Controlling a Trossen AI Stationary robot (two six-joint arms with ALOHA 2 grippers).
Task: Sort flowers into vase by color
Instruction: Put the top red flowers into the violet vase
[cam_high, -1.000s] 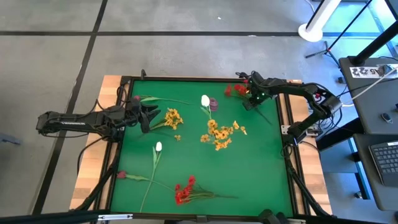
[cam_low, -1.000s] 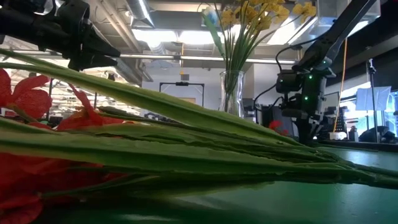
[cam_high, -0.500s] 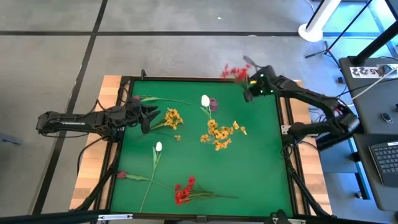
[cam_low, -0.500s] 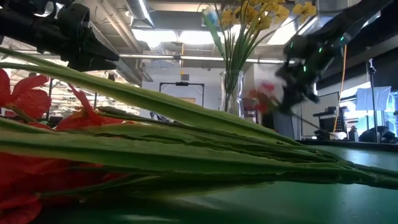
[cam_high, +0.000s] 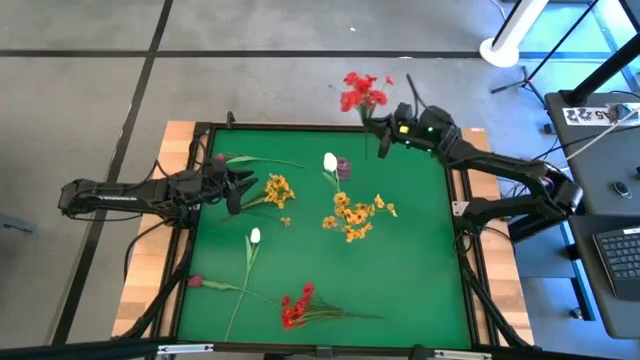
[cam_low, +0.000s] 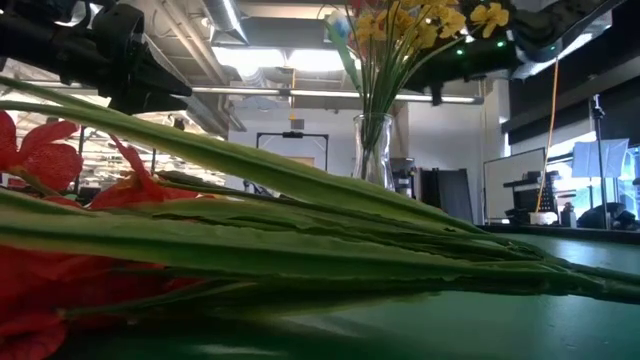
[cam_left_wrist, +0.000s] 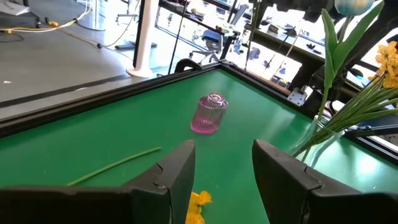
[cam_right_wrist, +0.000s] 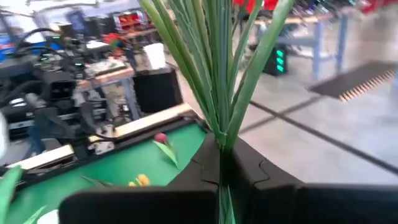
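Note:
My right gripper (cam_high: 386, 128) is shut on a bunch of red flowers (cam_high: 362, 92), held high over the table's far edge. In the right wrist view, green stems (cam_right_wrist: 214, 74) rise from between its fingers (cam_right_wrist: 221, 163). My left gripper (cam_high: 238, 188) hangs open at the table's left, just short of a yellow cluster (cam_high: 277, 190) lying on the mat. A clear vase (cam_low: 373, 150) with yellow flowers (cam_high: 352, 215) and a white tulip (cam_high: 330, 162) stands mid-table. A small pink vase (cam_left_wrist: 208, 114) stands beside it. My right gripper pinches the bundle of green stems (cam_right_wrist: 222, 142) between its two fingers, near the stems' lower end. The fingers point level and lie across the stems. The flowers stand upright, blossoms up, lifted clear of the table, with a short stem end (cam_high: 380, 150) sticking out below.
On the green mat lie a white tulip (cam_high: 255, 236), a maroon bud (cam_high: 195, 282), a red cluster (cam_high: 296, 305) near the front edge and another maroon bud (cam_high: 220, 158) at the far left. A raised black frame (cam_high: 460, 190) edges the mat.
My right gripper has risen from the table's far right corner and gone left along the far edge, tipping from pointing down to level. The red flowers have come up off the mat with it and now stand upright.

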